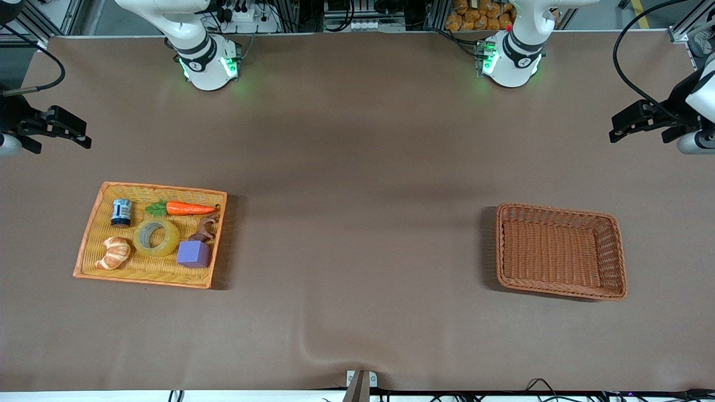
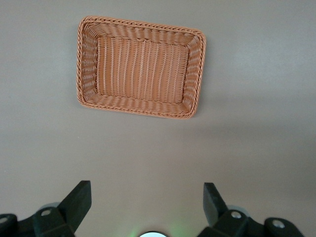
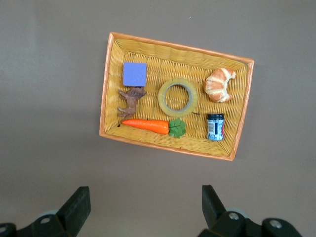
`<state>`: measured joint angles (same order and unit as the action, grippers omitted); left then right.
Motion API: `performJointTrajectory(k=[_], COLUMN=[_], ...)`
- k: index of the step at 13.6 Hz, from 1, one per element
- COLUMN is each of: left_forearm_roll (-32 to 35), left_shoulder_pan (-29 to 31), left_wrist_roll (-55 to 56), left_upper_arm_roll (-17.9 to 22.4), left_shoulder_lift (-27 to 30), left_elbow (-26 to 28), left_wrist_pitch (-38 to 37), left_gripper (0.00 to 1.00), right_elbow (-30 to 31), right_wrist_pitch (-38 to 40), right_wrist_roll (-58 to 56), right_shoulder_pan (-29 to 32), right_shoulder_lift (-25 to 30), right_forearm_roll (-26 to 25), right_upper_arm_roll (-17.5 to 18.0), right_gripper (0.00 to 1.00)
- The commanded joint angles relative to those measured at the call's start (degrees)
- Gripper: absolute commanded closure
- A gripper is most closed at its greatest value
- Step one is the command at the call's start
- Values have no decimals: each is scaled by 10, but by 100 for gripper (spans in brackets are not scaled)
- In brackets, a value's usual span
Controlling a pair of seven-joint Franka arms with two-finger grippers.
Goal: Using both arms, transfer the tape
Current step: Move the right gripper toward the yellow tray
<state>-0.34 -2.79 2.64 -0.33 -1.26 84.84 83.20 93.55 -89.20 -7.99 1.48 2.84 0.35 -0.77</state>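
The tape, a translucent yellowish ring, lies flat in the middle of a yellow wicker tray toward the right arm's end of the table. It also shows in the right wrist view. My right gripper is open and empty, high over the bare table beside the tray; in its own view the tray lies below it. My left gripper is open and empty, high over the left arm's end of the table; its own view looks down on the brown basket.
In the tray with the tape lie a carrot, a croissant, a purple cube, a small can and a brown animal figure. An empty brown wicker basket stands toward the left arm's end.
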Motion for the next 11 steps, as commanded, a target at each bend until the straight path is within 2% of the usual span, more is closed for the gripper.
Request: performJointTrajectory(k=[1,11], left_forearm_roll=[-9,-13], left_shoulder_pan=[1,1], left_wrist_roll=[7,8], left_upper_arm_roll=[-3,-3], left_shoulder_lift=[-1,-9], left_elbow=[-10,-3], left_wrist_pitch=[-11,-8], left_gripper=[0,0], right_elbow=[-1,0], right_wrist_pitch=[11,28], right_wrist_roll=[-4,-4], right_shoulder_pan=[-3,-3], right_shoulder_lift=[6,-5], right_forearm_roll=[-11,-11], right_upper_arm_roll=[-1,-1], right_gripper=[0,0])
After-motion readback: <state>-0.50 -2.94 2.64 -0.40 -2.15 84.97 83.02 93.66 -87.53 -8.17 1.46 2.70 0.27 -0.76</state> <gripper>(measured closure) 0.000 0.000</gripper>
